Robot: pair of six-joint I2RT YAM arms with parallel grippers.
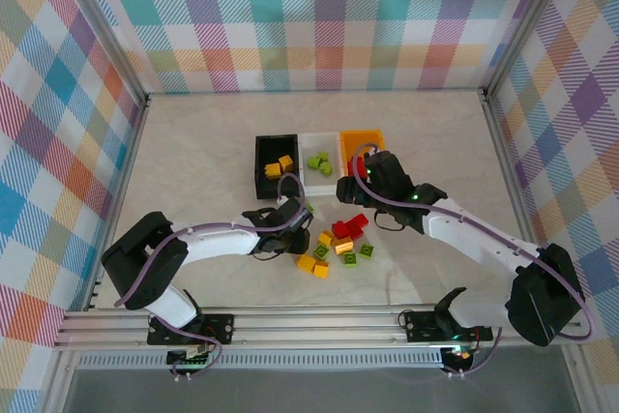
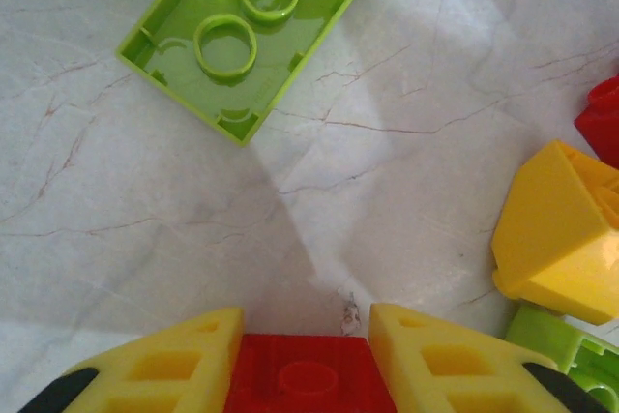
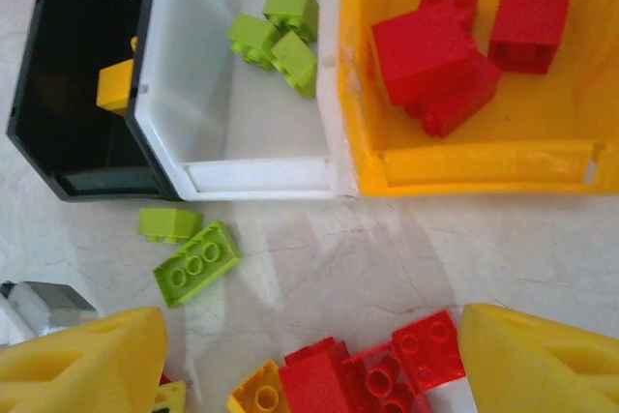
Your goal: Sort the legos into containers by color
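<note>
**A:** From the top, where do the containers sit?
**B:** In a row mid-counter [image 1: 193,191]: black bin [image 1: 261,157], white bin [image 1: 319,137], orange bin [image 1: 363,134], side by side and touching. The loose heap of legos [image 1: 340,244] lies just in front of them. The left tool [image 1: 293,220] is low at the heap's left edge. The right tool [image 1: 355,176] is near the orange bin's front.

**A:** Left wrist?
**B:** The left tool is clamped on a red brick [image 2: 306,374] between its yellow fingers [image 2: 164,369]. An upturned green plate [image 2: 253,31] lies ahead, and a yellow brick [image 2: 556,239] is at the right.

**A:** Right wrist?
**B:** The right tool's jaws stand wide apart, gripping nothing, above loose red bricks [image 3: 387,369]. Red pieces [image 3: 426,50] lie in the orange bin, green pieces [image 3: 276,36] in the white bin and a yellow piece [image 3: 116,86] in the black bin.
</note>
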